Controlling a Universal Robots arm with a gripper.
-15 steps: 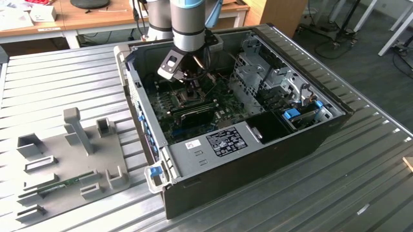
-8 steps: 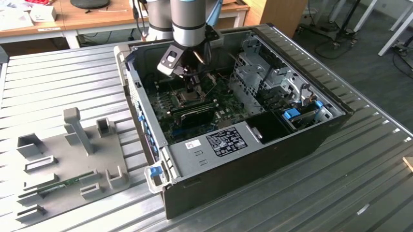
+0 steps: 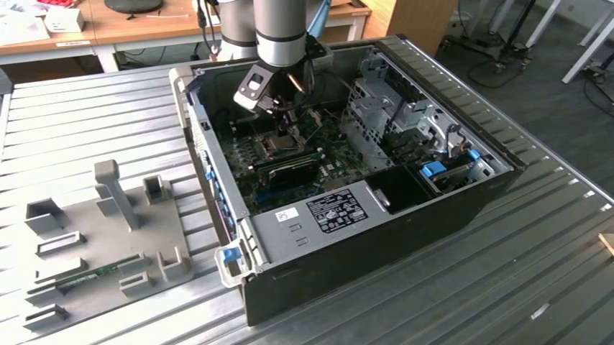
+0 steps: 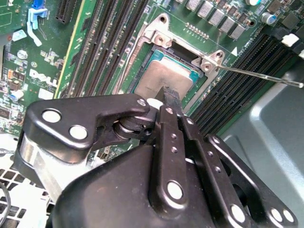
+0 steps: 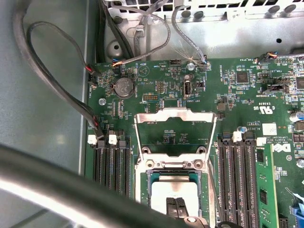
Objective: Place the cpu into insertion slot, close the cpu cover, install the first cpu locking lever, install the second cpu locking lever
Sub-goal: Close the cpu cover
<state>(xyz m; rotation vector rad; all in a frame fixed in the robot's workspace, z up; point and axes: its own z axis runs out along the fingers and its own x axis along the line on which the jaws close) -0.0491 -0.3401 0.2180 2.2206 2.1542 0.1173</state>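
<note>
The gripper [image 4: 168, 95], its fingers drawn together, stands with its tips at the middle of the cpu [image 4: 164, 78], touching its metal top or just above it; I cannot tell which. The cpu lies flat in the insertion slot [image 5: 156, 176]. Beyond it, in the first wrist view, the cpu cover [image 5: 175, 113] is swung open and the green circuit board [image 5: 156, 85] shows through its window. A thin locking lever [image 4: 261, 76] juts out beside the slot, unlatched. The board sits inside an open computer case [image 3: 403, 237] on the ribbed metal surface [image 3: 96, 129].
</note>
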